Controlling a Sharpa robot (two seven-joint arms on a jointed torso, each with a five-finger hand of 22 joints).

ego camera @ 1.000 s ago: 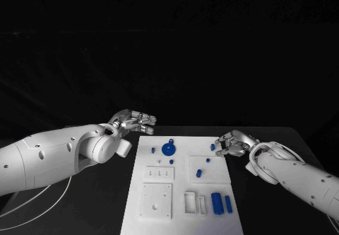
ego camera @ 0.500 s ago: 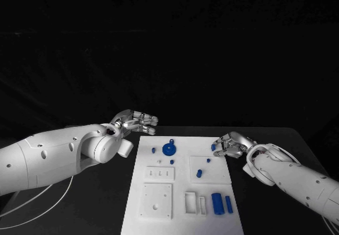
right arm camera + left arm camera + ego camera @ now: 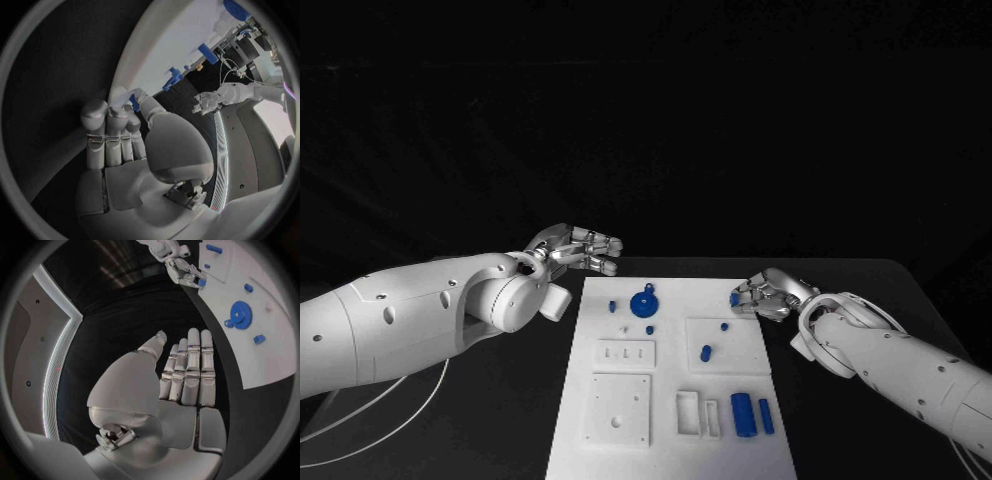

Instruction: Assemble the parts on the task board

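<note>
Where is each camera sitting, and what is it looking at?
Head view: sits on the robot's head, looks down at the table and the task board; both white arms reach in, left hand and right hand.
Left wrist view: sits behind the left hand, looks past its straight fingers to the board and blue gear.
Right wrist view: sits behind the right hand, looks along the board's edge.
Shared: both wrist views show the other hand far off; head and left wrist views share the gear.

Right hand [image 3: 764, 293] crowds task board [image 3: 668, 440] far-right corner part [image 3: 734, 299]
</note>
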